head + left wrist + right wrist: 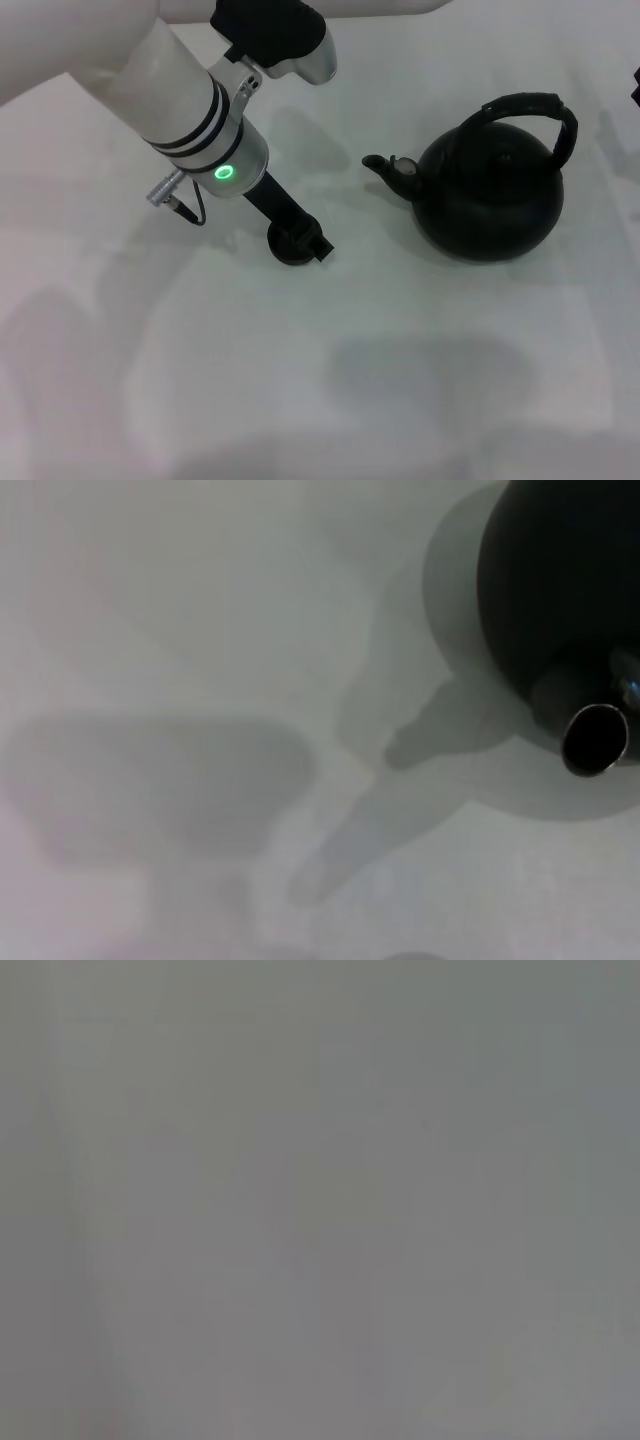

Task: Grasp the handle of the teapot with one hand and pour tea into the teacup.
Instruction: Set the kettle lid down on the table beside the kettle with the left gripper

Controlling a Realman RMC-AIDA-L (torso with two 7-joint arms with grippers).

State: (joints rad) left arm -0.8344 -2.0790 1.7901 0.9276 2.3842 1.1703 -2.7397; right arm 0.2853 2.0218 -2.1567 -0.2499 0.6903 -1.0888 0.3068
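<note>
The teapot (490, 195) stands upright at the right of the head view, a round matte black pot with its spout (385, 166) pointing left. Its arched black handle (530, 104) spans the top, and no gripper touches it. The small black teacup (285, 246) sits on the table left of the spout, partly hidden under my left gripper (300, 240), which reaches down onto it. The left wrist view shows the teapot's body (560, 580) and the open spout tip (595, 738). My right gripper is out of view, and the right wrist view shows only blank grey.
Everything stands on a plain white table (420, 380). My left arm (190, 100), white with a green light at the wrist, crosses the upper left of the head view.
</note>
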